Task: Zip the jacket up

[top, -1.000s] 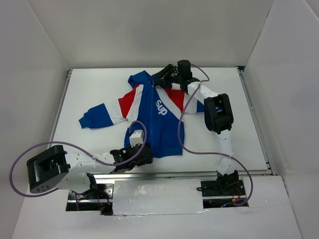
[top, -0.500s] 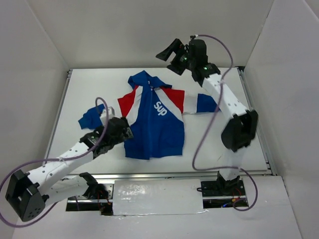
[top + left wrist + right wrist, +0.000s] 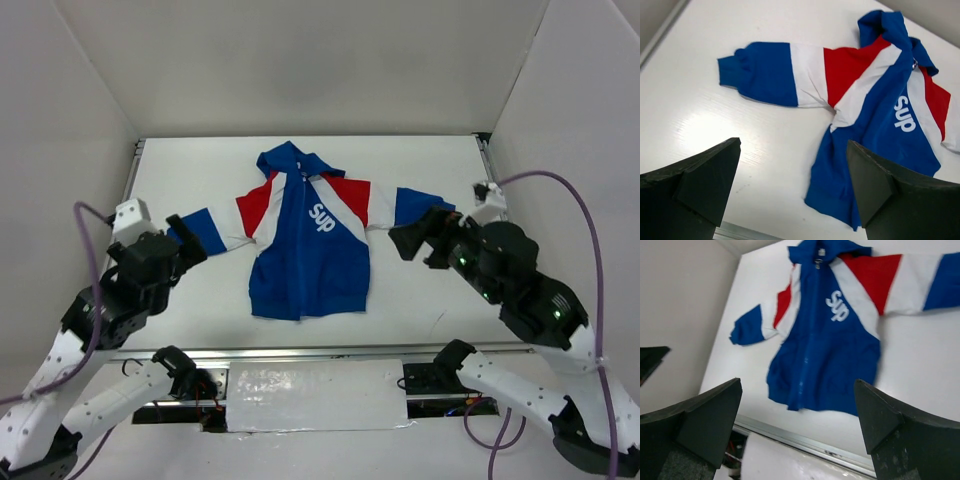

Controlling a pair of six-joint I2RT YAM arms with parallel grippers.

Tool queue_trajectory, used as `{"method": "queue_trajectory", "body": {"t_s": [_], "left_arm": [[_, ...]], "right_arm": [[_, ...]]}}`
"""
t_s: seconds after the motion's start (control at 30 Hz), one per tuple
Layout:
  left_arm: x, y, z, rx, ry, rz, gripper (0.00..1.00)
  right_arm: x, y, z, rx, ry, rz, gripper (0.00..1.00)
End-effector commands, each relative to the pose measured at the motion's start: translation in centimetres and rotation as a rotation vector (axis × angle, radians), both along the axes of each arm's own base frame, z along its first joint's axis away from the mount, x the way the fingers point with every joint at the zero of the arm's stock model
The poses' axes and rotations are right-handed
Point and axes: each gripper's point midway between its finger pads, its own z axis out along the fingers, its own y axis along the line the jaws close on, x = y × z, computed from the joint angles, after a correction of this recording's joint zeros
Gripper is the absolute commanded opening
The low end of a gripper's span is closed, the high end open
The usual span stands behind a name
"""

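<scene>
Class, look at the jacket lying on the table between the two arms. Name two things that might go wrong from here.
1. The open left gripper hangs beside one sleeve of the blue, red and white hooded fabric jacket; a low sweep might snag it.
2. The right gripper, also open, hangs near the other sleeve: same risk.

The top camera looks down from high behind the near edge over the whole bench [image 3: 200, 170], while the two wrist cameras tilt down from the near left and near right, well above it, all three sharing the jacket [image 3: 310, 260].
</scene>
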Motion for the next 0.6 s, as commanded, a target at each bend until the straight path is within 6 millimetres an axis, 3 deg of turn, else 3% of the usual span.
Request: {"method": "queue_trajectory", "body": {"t_s": [0.0, 0.07, 0.13, 0.27, 0.57], "left_arm": [[-1.7, 2.7, -0.9, 0.075, -0.022, 0.040, 0.99], [-2.0, 2.8, -0.6, 0.060, -0.039, 0.034, 0.99], [-2.6, 4.1, -0.2, 0.076, -0.063, 0.087, 0.99], [-2.9, 4.8, -0.2, 0.085, -0.077, 0.104, 0.99], [-2.8, 4.4, -0.2, 0.084, -0.082, 0.079, 0.99]], "right_arm": [[-1.7, -4.2, -3.5, -0.134, 0.052, -0.103, 1.00], [-2.9, -5.7, -4.3, -0.155, 0.063, -0.124, 1.00], [-3.4, -6.9, -5.1, -0.174, 0.073, -0.159, 1.00], [-4.2, -9.1, -4.9, -0.164, 0.028, -0.232, 1.00], [-4.2, -9.9, -4.7, -0.137, -0.007, -0.272, 1.00]]}}
